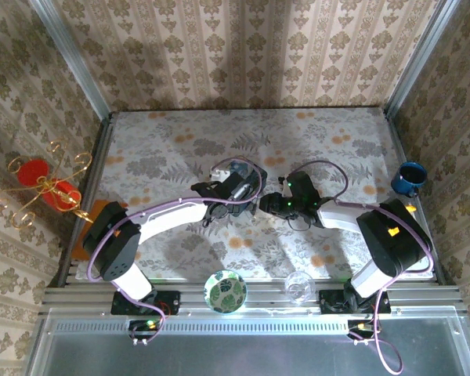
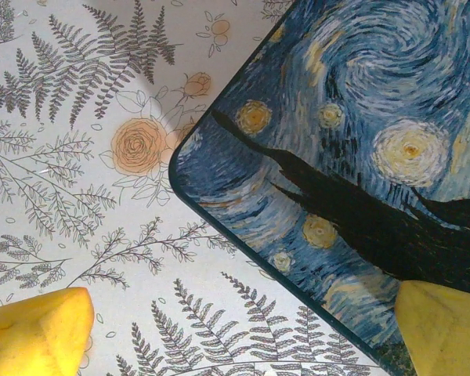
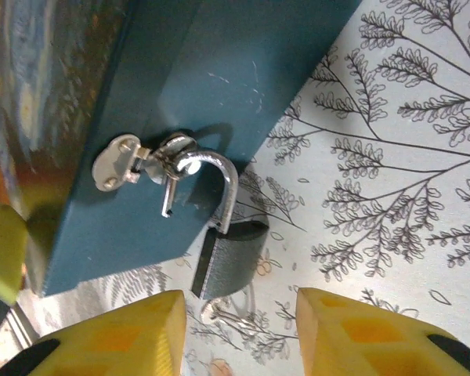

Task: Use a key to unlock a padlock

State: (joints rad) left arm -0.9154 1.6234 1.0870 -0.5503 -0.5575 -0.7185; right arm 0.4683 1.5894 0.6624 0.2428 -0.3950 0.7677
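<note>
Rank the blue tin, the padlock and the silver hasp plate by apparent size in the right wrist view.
1. blue tin, largest, though cut off by the frame
2. padlock
3. hasp plate, smallest

Overhead view down onto the whole table (image 1: 337,141), both wrist views close against the same blue tin (image 2: 360,141)

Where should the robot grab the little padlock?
Grab the padlock by its dark body, pinching its flat sides, coming over the table, away from the blue tin. The body sticks out free, while the silver loop is hooked through the tin's latch.
</note>
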